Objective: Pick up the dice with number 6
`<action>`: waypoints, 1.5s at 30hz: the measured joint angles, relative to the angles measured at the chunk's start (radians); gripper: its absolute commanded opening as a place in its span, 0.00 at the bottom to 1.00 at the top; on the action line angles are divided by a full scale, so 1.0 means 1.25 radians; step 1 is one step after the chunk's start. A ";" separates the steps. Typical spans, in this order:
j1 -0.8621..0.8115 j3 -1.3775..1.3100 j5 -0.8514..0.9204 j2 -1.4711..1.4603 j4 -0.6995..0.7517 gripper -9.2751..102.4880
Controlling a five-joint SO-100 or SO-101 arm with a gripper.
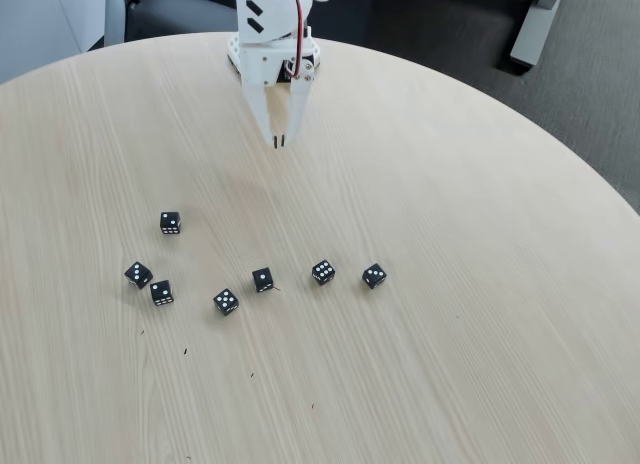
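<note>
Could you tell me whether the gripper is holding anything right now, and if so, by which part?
Nothing is held. The gripper hangs over bare table with its jaws nearly together and nothing between them; the dice lie apart from it.

White arm – red cables; blk marks

Your dice with number 6 is a small black cube with white pips crowded in two rows on its top face. It sits flat on the pale wooden desk, second from the row's right end.
</note>
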State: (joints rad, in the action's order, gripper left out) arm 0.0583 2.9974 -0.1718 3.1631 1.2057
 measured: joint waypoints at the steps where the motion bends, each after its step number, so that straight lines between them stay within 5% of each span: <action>1: 0.000 0.000 0.000 0.000 0.000 0.10; 45: 0.000 0.000 0.037 0.000 0.000 0.09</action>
State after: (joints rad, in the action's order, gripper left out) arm 0.0583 2.9974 -0.1258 3.1631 1.2057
